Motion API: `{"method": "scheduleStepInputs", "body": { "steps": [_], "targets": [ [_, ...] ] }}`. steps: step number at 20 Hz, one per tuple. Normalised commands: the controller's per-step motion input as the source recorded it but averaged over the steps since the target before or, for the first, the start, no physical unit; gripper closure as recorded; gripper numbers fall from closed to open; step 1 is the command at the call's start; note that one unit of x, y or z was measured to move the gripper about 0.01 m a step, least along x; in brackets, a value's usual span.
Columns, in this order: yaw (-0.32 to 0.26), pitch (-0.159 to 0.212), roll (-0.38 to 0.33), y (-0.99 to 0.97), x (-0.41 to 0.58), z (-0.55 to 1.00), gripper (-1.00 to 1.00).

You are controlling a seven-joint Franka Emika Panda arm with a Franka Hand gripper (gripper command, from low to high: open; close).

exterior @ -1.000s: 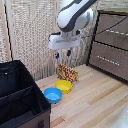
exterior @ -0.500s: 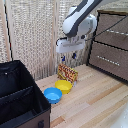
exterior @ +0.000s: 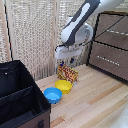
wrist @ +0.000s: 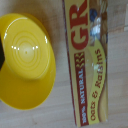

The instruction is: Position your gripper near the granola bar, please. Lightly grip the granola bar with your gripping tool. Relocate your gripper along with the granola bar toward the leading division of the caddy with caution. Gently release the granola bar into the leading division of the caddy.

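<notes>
step in hand: approach. gripper (exterior: 65, 64) hovers above granola bar (exterior: 67, 74), not gripping; claw is spread wide. bar lies flat on table (exterior: 100, 102) just beside yellow bowl (wrist: 25, 60), well apart from caddy (exterior: 17, 97). next: descend, straddle bar, close lightly.

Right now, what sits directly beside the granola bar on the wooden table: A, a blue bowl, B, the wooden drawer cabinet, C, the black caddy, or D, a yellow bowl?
D: the wrist view shows the yellow bowl right next to the granola bar, and in the exterior view the blue bowl lies beyond the yellow one, farther from the bar.
</notes>
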Motion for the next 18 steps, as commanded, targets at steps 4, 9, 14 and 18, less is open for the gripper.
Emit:
{"method": "scheduleStepInputs", "body": {
  "steps": [4, 9, 14, 18],
  "targets": [
    [0.025, -0.014, 0.000, -0.36, 0.244, -0.03, -1.00],
    [0.000, 0.000, -0.008, -0.03, 0.149, -0.19, -1.00],
    [0.037, 0.018, -0.051, 0.00, 0.314, -0.33, -1.00],
    [0.054, 0.084, -0.050, 0.00, 0.356, -0.21, -1.00]
  ]
}}
